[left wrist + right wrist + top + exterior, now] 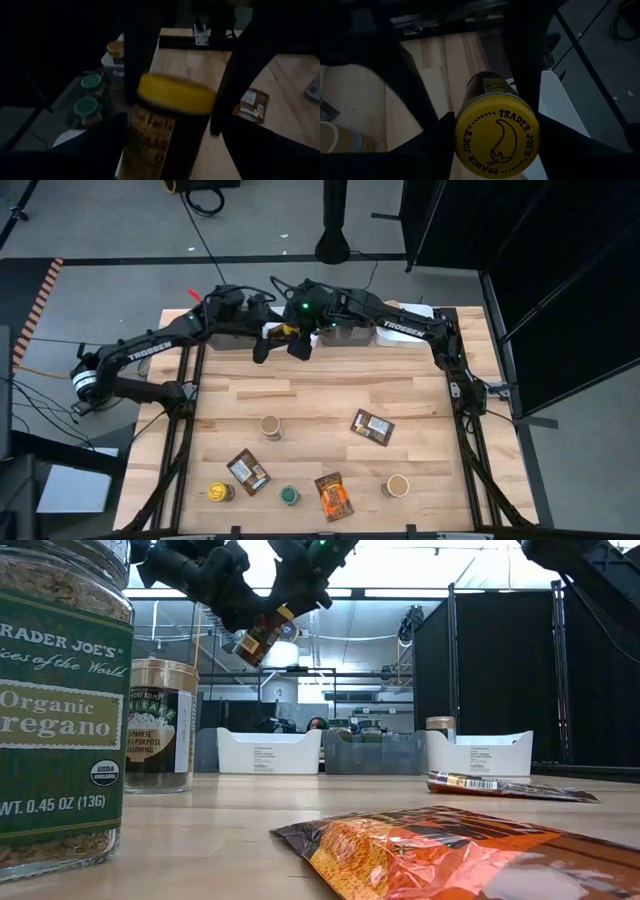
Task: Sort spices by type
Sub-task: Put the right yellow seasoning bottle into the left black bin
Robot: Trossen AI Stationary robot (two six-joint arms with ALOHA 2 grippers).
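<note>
The yellow-lidded jar (496,131) sits pinched between the fingers of my right gripper (296,332), its Trader Joe's lid facing my right wrist camera. In the high view it hangs at the upper middle of the frame, above the far edge of the table (330,395) and just in front of the bins (350,332). The low view shows it tilted, up in the air at upper centre (262,635).

My left gripper (262,338) is right beside it, meeting the jar from the left; those jaws are spread.

Lower in the high view the other spices lie scattered: a tan-lidded jar (270,425) near centre, another (397,485) at lower right, a yellow-lidded one (220,493) and a green-lidded one (289,496) along the bottom, two brown packets (247,471) (372,427) and an orange packet (333,496). Two green-lidded jars (88,106) already stand in a bin seen from my left wrist.
</note>
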